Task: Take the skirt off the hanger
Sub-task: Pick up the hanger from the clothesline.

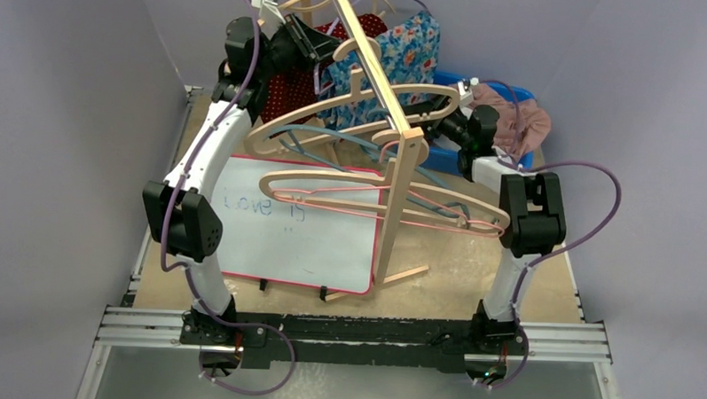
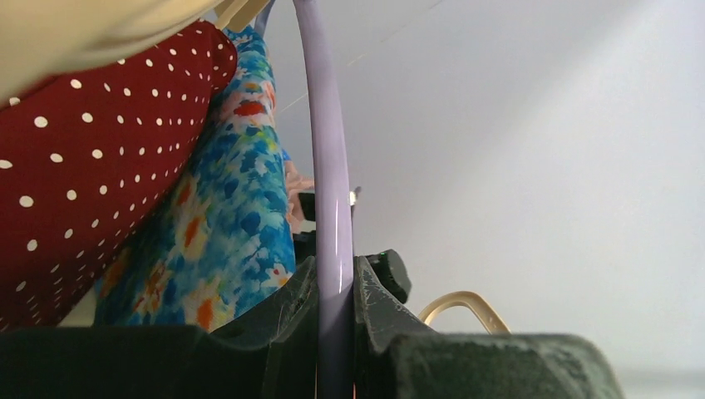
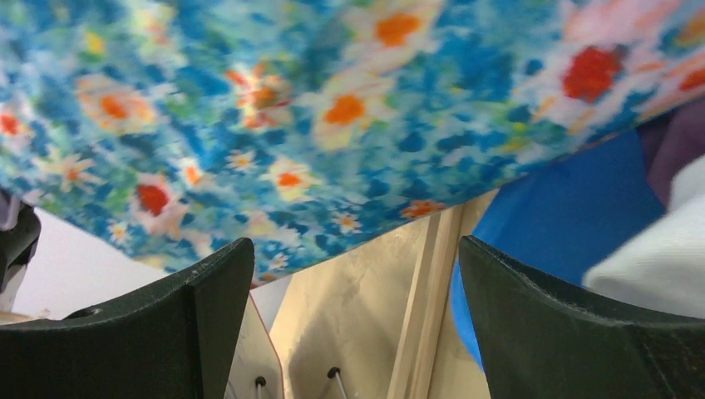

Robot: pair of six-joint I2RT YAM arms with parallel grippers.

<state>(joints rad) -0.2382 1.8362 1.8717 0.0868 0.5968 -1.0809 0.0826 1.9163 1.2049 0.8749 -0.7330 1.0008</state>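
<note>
The skirt [image 1: 400, 46] is blue with a flower print and hangs at the back of the rack from a lavender hanger [image 2: 328, 166]. In the left wrist view the skirt [image 2: 224, 233] hangs just left of that hanger's rod. My left gripper [image 2: 337, 283] is shut on the rod, high at the back left [image 1: 307, 43]. My right gripper [image 3: 356, 274] stands open right under the skirt's lower hem [image 3: 332, 108], with nothing between its fingers. From above, the right gripper [image 1: 437, 124] sits at the skirt's lower right.
A red polka-dot garment [image 2: 83, 166] hangs left of the skirt. The wooden rack [image 1: 396, 157] carries several empty wooden, pink and blue hangers. A whiteboard [image 1: 304, 242] lies under it. A blue bin [image 1: 524, 159] holding clothes stands at the right.
</note>
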